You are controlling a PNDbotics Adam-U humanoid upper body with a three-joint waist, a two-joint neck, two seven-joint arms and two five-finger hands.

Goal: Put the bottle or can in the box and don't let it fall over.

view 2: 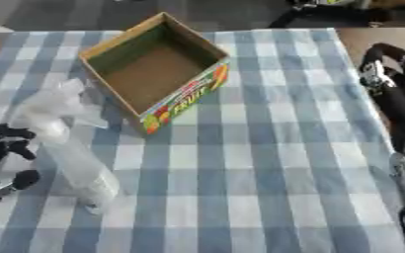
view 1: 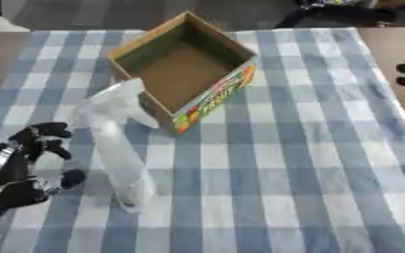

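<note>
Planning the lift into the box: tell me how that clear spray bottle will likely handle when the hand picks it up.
The spray bottle looks see-through and seemingly empty, so it is probably light. It stands tall on a narrow base, so it may tip easily if nudged. Its smooth plastic could slip; the left hand is beside it, fingers open, contact unclear. The box sits open just behind.

One clear plastic spray bottle (view 1: pixel 111 143) and one open cardboard box (view 1: pixel 187 69) with colourful printed sides are on one blue-and-white checked tablecloth; two black robot hands, left (view 1: pixel 29 165) and right (view 2: pixel 392 86), are raised off it.
</note>
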